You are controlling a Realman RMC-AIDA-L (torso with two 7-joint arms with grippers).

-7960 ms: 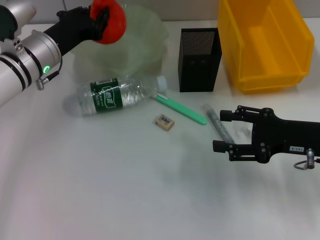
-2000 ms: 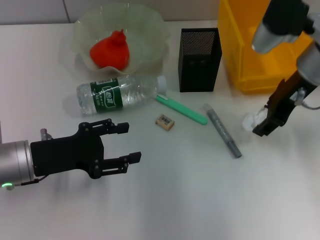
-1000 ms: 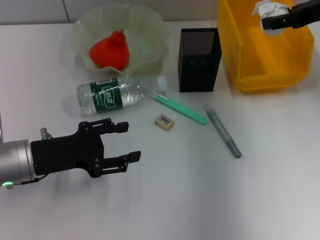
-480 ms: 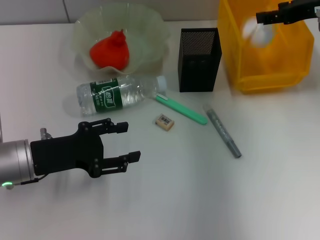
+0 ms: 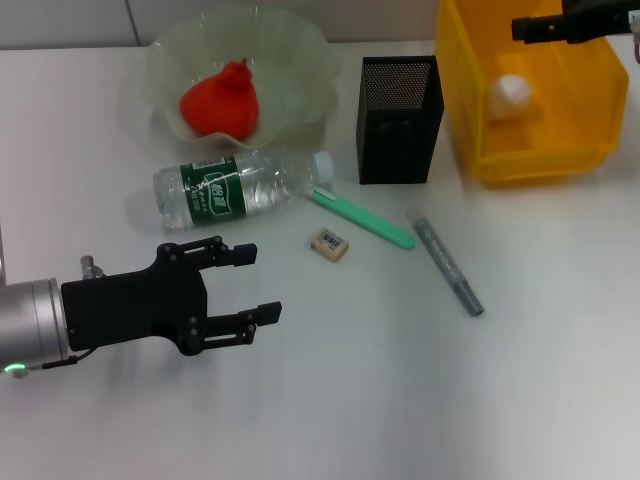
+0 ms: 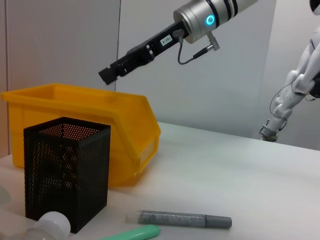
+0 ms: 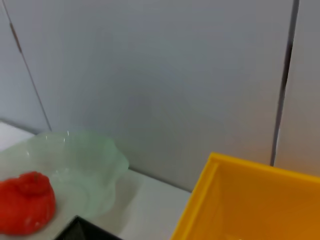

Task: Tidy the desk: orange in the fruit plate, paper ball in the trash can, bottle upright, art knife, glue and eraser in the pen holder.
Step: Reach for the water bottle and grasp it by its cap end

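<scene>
Overhead, right tool (image 5: 530, 29) empty, fingers apart; paper ball (image 5: 509, 91) inside trash can (image 5: 470, 120); white desk (image 5: 400, 380).

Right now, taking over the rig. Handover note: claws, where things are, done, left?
Left claw: open, empty, hovering over the desk near the bottle.
Right claw: above the trash can, holding nothing.
Done: orange sits in the fruit plate; paper ball lies inside the trash can.
Left: bottle lies on its side, needs standing. Eraser, green art knife and grey glue stick lie on the desk; all go into the pen holder.
</scene>
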